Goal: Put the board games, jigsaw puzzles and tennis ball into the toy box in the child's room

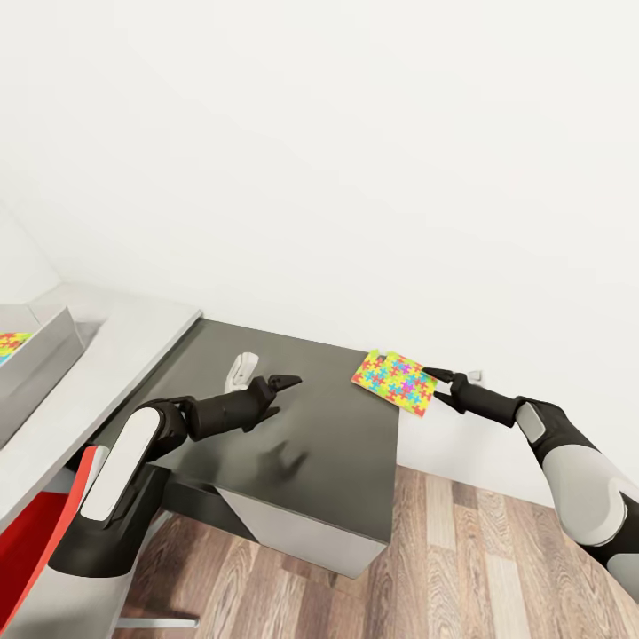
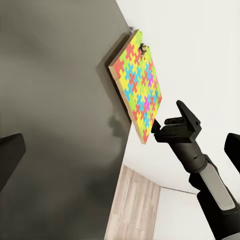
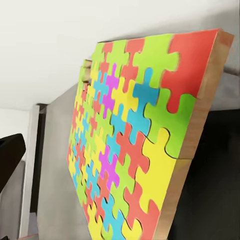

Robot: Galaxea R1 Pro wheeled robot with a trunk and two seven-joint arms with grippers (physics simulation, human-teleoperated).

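Jigsaw puzzle (image 1: 396, 382) (tilted, on the cabinet (image 1: 337, 461)) with its edge beside the open right pincer (image 1: 441, 382).

A home bedroom: white walls (image 1: 355, 133), plank floor (image 1: 479, 568), desk (image 1: 124, 355).

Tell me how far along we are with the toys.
Looks done: one puzzle lies in the toy box. In hand: nothing yet; the right gripper is open beside the second puzzle on the dark cabinet. Left: carrying it to the box; other toys aren't visible here.
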